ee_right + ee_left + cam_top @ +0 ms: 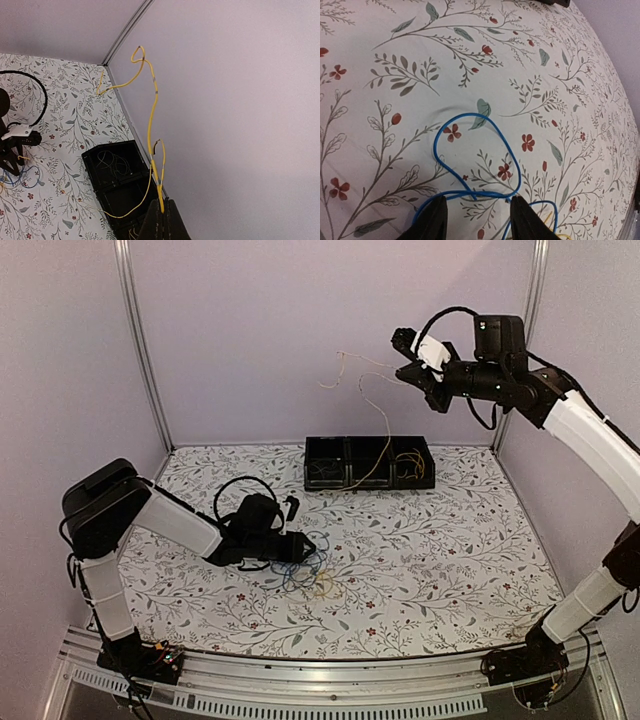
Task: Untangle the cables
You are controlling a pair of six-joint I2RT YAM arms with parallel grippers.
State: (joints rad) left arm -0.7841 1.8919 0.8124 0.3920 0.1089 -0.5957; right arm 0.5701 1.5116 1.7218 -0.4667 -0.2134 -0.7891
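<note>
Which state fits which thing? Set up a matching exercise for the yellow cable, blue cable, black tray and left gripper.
Things: 1 yellow cable; 2 blue cable; 3 black tray; 4 left gripper.
States: A at the far edge of the tablecloth; B low over the tablecloth, jaws apart; C held up by the right gripper; D looped on the tablecloth.
Pairs: 1-C; 2-D; 3-A; 4-B.

Floral-print table (450,570), pale and flat. Back middle: black compartment tray (312,483) sitting square on the cloth. Front, left of centre: loose tangle of cables (310,575), blue loop (436,145) lying flat, yellow coil (325,587) touching its near edge.
</note>
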